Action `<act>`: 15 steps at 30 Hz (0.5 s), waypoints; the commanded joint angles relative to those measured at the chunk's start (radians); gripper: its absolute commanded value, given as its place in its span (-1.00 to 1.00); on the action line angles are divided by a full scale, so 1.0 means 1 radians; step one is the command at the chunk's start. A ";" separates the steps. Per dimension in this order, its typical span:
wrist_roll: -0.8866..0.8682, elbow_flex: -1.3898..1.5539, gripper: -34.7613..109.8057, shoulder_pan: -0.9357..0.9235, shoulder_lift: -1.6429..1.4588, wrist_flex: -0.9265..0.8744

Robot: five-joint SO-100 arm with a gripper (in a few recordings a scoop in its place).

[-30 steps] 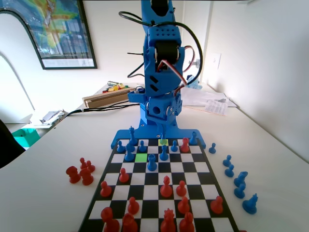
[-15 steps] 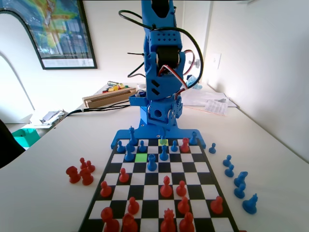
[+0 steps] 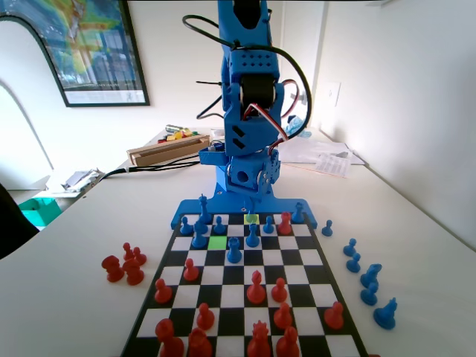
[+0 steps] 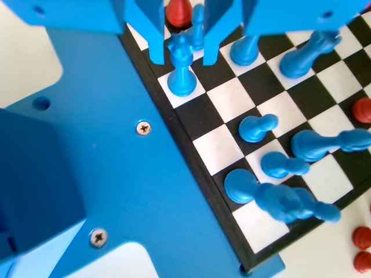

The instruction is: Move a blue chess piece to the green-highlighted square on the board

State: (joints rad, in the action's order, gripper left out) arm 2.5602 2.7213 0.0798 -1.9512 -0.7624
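Your gripper [image 4: 182, 57] is open, its jaws standing either side of the head of the blue chess piece [image 4: 182, 78] and holding nothing yet. In the wrist view that piece stands upright on a white square in the row of the board [image 4: 229, 98] nearest the arm's base. The left jaw looks much closer to it than the right.

That uneven gap is your first risk. If you close now, the near jaw is likely to push the head sideways and tip the piece before the other jaw arrives. The slim blue piece [image 4: 198, 23] and the red piece [image 4: 178, 8] just beyond it are also close enough to be clipped.

In the fixed view the green-highlighted square [image 3: 217, 242] is empty, but blue pieces crowd it: one to its left [image 3: 199, 239] and one on its near right [image 3: 234, 251]. A low carry or a tilted set-down could knock them.

The wall poster [image 3: 82, 44] has a line of print along its bottom (too small to read), and no brand or label is legible.
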 commanded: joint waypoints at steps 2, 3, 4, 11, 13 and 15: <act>0.009 0.017 -0.36 0.008 -0.006 0.011; 0.011 0.018 -0.36 0.006 -0.006 0.014; 0.011 0.021 -0.36 0.006 -0.006 0.015; 0.008 0.028 -0.44 0.011 -0.006 0.026; 0.005 0.029 -0.47 0.012 -0.006 0.028; 0.002 0.031 -0.49 0.012 -0.006 0.028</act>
State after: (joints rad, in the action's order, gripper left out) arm 2.5510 2.7458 0.0798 -1.9512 -0.7317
